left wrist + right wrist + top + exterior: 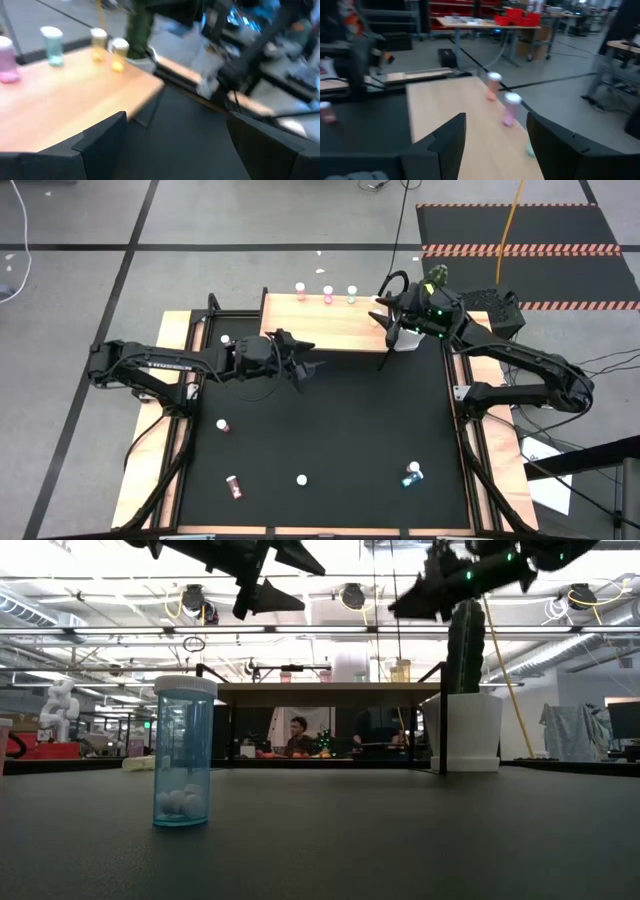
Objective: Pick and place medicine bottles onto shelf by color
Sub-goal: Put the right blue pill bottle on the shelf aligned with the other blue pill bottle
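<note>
The shelf (325, 325) stands at the table's far edge, a light wood board. On its far side several medicine bottles stand upright: two pink (493, 86) (511, 107), a teal one (52, 46) and two yellow (98, 44) (119, 54). More bottles lie scattered on the black mat: a teal one (412, 474), pink ones (222, 424) (234, 486) and a white-capped one (301, 478). My left gripper (310, 358) hovers open just in front of the shelf's near edge. Above the shelf's right end, my right gripper (384, 316) is open, with nothing between its fingers (451, 142).
A white pot with a green cactus (405, 335) stands right of the shelf, under my right arm. One more bottle (225, 338) sits left of the shelf. In the low view the teal bottle (183, 752) stands close. The mat's middle (330, 430) holds nothing.
</note>
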Robot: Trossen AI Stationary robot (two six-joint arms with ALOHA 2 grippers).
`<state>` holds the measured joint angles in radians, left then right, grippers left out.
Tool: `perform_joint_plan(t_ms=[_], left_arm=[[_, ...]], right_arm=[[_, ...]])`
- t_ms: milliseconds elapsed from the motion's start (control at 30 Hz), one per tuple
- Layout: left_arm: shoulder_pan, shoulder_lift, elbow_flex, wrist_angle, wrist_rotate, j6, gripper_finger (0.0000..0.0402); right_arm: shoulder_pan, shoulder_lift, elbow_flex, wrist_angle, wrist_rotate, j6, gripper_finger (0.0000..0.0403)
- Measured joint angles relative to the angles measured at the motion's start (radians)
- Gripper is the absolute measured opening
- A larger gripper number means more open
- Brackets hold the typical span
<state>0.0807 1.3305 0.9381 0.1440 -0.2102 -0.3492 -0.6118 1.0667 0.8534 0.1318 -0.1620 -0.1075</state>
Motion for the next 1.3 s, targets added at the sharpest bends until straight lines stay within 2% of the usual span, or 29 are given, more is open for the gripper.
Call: perform_joint_plan(t_ms=[100,233,333,500,633,733,800,933,1133,1300], left_arm=[[-0.006,-0.06,0.0,-0.115,0.076,0.023,0.0344],[-0.019,-0.147,0.0,-0.302,0.074,0.016,0.0344],[-0.019,-0.205,0.0,-0.404,0.053,-0.01,0.0344],[0.0,-0.297,0.0,-0.649,0.023,-0.058,0.0344],[0.01,-0.356,0.0,-0.805,0.022,-0.147,0.0344],[0.01,-0.393,0.0,-0.902,0.023,-0.241,0.0344],[0.009,-0.42,0.0,-0.984,0.028,-0.321,0.0344],[-0.018,-0.458,0.0,-1.143,0.068,-0.463,0.0344],[-0.114,-0.473,0.0,-1.222,0.079,-0.51,0.0344],[-0.199,-0.474,0.0,-1.222,0.073,-0.536,0.0344]], right_arm=[[0.062,-0.018,0.066,-0.101,0.0,-0.019,0.0204],[0.175,-0.029,0.149,-0.244,0.003,-0.035,0.0202],[0.279,-0.027,0.184,-0.286,0.027,-0.015,0.0202],[0.49,0.013,0.191,-0.234,0.201,0.085,0.0201],[0.657,0.095,0.19,-0.163,0.343,0.133,0.0201],[0.768,0.178,0.192,-0.06,0.412,0.171,0.0201],[0.835,0.247,0.223,-0.015,0.466,0.193,0.0201],[0.95,0.39,0.341,-0.057,0.625,0.193,0.0201],[1.061,0.544,0.44,-0.083,0.846,0.163,0.0201],[1.124,0.586,0.44,-0.172,0.977,0.379,0.0201]])
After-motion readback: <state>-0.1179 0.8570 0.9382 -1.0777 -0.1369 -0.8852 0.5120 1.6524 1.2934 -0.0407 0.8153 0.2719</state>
